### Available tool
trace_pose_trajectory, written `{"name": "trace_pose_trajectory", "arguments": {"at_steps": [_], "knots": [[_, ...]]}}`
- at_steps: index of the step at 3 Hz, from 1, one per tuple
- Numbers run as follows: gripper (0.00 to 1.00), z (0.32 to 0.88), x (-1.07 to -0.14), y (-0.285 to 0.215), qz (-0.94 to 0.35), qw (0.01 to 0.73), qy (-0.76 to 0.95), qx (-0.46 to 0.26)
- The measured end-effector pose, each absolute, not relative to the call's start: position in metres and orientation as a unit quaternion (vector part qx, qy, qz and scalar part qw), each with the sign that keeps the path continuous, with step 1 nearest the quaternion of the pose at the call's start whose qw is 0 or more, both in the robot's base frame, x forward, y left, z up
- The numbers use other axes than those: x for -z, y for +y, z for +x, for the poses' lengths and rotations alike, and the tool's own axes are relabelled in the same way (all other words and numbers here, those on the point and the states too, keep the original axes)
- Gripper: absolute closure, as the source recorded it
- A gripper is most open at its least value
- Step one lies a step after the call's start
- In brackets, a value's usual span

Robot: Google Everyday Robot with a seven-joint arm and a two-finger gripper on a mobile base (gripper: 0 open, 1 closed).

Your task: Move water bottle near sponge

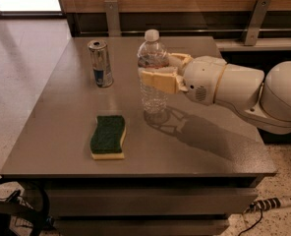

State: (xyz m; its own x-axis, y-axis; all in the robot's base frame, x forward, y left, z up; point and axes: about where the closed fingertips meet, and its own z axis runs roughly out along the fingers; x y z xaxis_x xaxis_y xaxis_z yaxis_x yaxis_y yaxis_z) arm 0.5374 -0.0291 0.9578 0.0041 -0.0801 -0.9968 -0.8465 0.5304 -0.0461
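Note:
The water bottle (153,90), clear and ribbed with a white cap, stands upright over the middle of the grey table (209,146), its base at or just above the surface. My gripper (161,70) reaches in from the right and is shut on the bottle's middle, tan fingers (158,79) on both sides. The sponge (107,135), green top over yellow foam, lies flat at the front left, a short way left and in front of the bottle.
A silver and blue can (101,63) stands upright at the back left of the table. My white arm (244,92) spans the table's right side. A wooden wall with metal brackets runs behind. A power strip (273,203) lies on the floor at right.

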Motion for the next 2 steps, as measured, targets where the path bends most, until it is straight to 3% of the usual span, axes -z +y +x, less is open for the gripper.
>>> {"name": "trace_pose_trajectory", "arguments": {"at_steps": [2], "knots": [[1.0,0.5369,-0.9529,-0.0264,-0.379,0.603,0.63,-0.309]]}}
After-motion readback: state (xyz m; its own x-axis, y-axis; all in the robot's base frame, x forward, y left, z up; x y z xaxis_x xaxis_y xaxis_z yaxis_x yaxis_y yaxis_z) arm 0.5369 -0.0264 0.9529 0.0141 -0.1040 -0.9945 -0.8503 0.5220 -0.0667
